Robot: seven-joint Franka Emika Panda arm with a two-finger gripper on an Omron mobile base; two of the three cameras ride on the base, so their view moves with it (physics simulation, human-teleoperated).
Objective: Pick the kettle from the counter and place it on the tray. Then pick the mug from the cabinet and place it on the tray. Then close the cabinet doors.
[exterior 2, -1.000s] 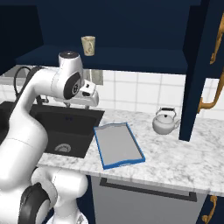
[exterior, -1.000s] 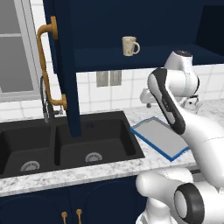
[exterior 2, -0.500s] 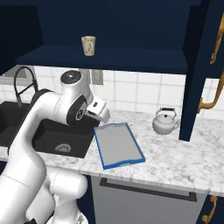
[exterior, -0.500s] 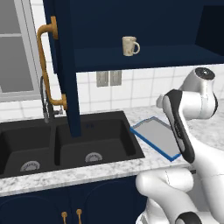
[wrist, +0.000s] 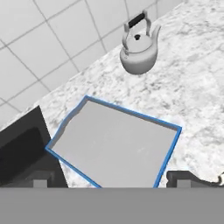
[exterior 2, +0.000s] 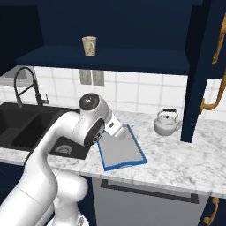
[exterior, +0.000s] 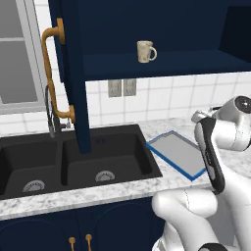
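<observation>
Jaws spread wide above the tray (wrist: pixel 116 142); kettle (wrist: pixel 138 52) on the counter (wrist: pixel 192 92) bears no readable writing.

Upright kettle (wrist: pixel 139 51) beside empty tray (wrist: pixel 113 144)

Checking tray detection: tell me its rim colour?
Blue rim around the grey tray, clearest in the hand view.

The white-and-grey speckled marble counter (exterior 2: pixel 176 152) carries a flat rectangular grey tray with a thin blue rim (exterior 2: pixel 121 150), lying bare beside the black double sink (exterior: pixel 73 162) set into the worktop. A small squat silvery-grey kettle with a dark upright handle (exterior 2: pixel 167 123) stands on the marble apart from the tray, near the white tiled wall. Above, the navy inner shelf of the wall cabinet (exterior: pixel 162 62) bears a small cream ceramic mug (exterior: pixel 145 51), upright.
</observation>
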